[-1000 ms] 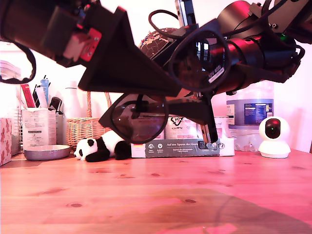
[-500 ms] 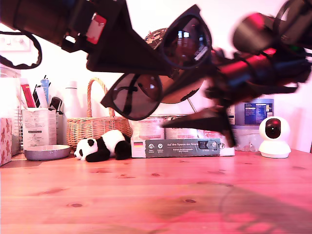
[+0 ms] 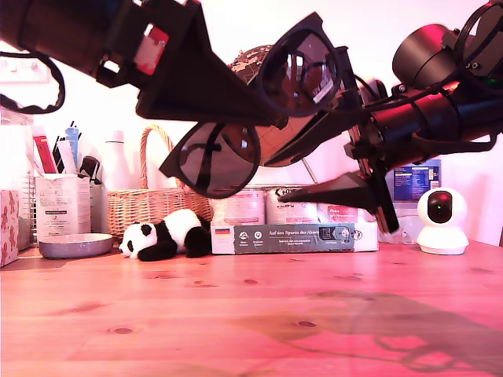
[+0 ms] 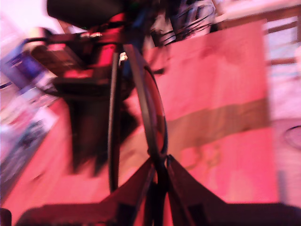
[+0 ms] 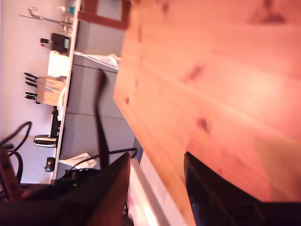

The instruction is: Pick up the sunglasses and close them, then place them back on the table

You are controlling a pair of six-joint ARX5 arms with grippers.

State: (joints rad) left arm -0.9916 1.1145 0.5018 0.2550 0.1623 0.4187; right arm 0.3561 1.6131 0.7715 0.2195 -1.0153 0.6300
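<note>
Since a second ago, sunglasses (image 3: pixel 259 110) lifted higher and tilted, and the arm at the exterior view's right pulled back from the frame. Now held well above the table (image 3: pixel 251 314), pinched at the bridge by my first gripper (image 4: pixel 157 162), jaws closed tight on the frame between the two lenses. Temples lying folded in behind the lenses. My second gripper (image 5: pixel 155 188) apart with jaws parted, nothing between them, only tabletop beyond. Behind, a panda toy (image 3: pixel 161 234) and a basket (image 3: pixel 149 206). Risk, judged: thin pinch at the bridge could twist or slip, dropping the sunglasses.
</note>
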